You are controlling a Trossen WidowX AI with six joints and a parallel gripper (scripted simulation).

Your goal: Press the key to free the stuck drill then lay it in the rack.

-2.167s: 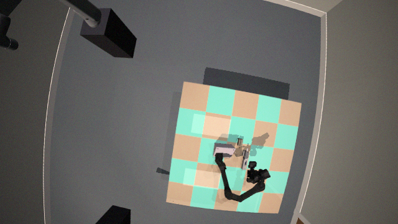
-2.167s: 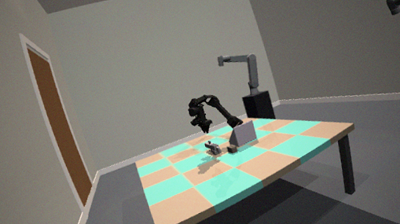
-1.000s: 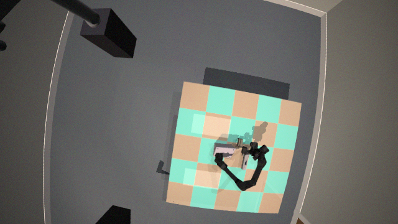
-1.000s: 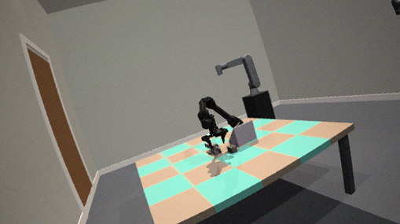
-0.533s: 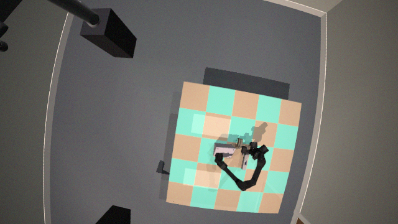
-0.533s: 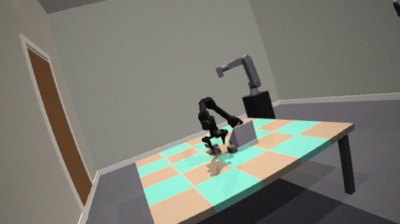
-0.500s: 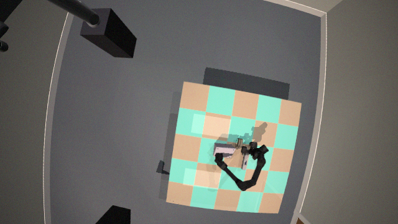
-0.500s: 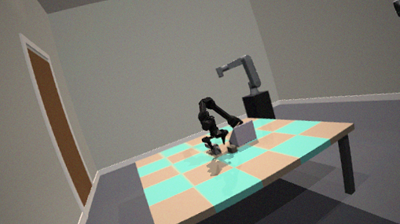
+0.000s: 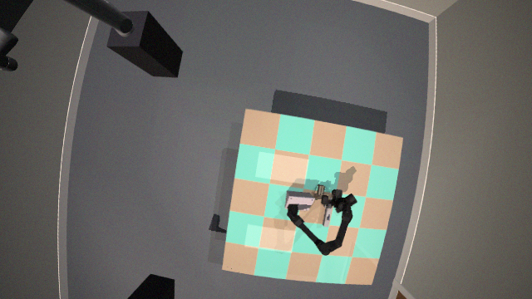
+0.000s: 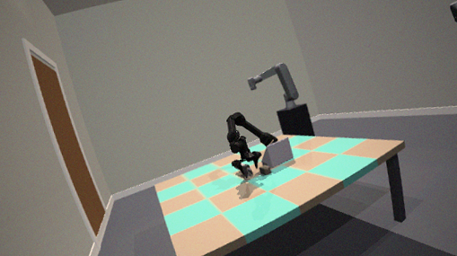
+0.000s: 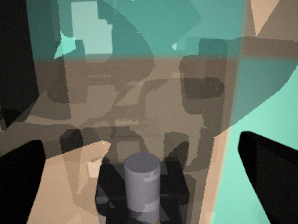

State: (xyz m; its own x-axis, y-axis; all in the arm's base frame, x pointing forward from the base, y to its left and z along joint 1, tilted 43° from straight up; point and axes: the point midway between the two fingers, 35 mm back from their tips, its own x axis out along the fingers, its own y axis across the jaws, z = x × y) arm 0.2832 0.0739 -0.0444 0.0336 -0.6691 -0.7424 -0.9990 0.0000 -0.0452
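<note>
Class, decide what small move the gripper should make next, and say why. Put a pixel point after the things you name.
Probably ease the gripper (image 9: 331, 197) (image 10: 250, 171) (image 11: 143, 145) toward the grey cylinder (image 11: 142, 187), likely the drill, before closing. The fingers stand wide with nothing gripped, and the wrist view shows the cylinder roughly centred sideways but low in the picture.
</note>
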